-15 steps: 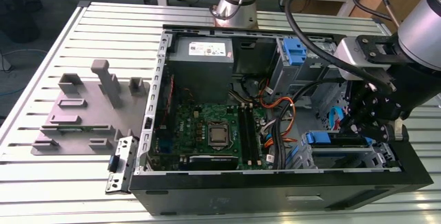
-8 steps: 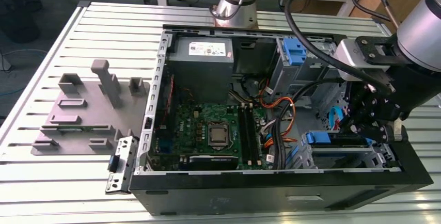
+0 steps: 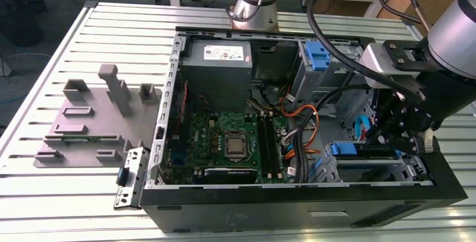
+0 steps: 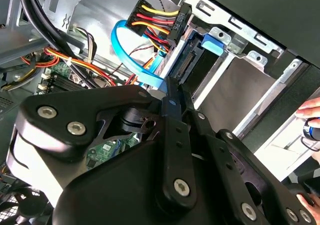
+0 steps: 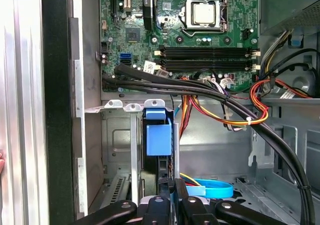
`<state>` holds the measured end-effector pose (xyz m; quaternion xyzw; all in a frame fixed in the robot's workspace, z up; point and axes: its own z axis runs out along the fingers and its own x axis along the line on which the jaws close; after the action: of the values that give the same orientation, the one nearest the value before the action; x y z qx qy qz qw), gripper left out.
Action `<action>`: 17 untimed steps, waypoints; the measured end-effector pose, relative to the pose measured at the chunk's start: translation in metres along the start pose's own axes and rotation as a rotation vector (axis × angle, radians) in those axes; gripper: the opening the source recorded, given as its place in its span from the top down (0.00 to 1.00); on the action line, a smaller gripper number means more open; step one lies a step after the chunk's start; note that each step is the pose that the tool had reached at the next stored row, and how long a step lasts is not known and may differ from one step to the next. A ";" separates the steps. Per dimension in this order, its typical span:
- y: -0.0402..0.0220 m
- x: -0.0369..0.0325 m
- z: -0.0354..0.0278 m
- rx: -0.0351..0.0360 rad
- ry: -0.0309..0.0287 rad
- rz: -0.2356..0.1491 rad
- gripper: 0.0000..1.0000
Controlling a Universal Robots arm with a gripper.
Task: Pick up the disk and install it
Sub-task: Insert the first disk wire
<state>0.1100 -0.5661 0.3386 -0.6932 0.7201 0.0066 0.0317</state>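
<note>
Item: flat silver-grey disk with blue plastic carrier rails [image 5: 158,137], standing on edge in the bare-metal drive bay [image 5: 117,135] inside the open black computer case [image 3: 297,208], beside the case's green motherboard [image 3: 223,136]. Black gripper [image 5: 167,185]: fingers drawn narrow, apparently pinching the disk's outer edge. Status, judged: pick-up done, disk entered in bay; full seating and release outstanding. Flat blue data cable [image 5: 210,187] lies loose near the bay

The disk [image 3: 349,149] stands in the drive cage [image 3: 372,174], to the exterior view's right of the motherboard [image 3: 223,136]
</note>
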 end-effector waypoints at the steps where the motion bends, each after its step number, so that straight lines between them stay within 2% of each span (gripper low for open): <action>1: 0.0000 0.0003 0.0003 0.0000 -0.0001 0.000 0.84; 17: 0.0000 0.0021 0.0015 0.0001 0.0000 0.000 0.84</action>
<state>0.1099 -0.5681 0.3370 -0.6931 0.7201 0.0066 0.0317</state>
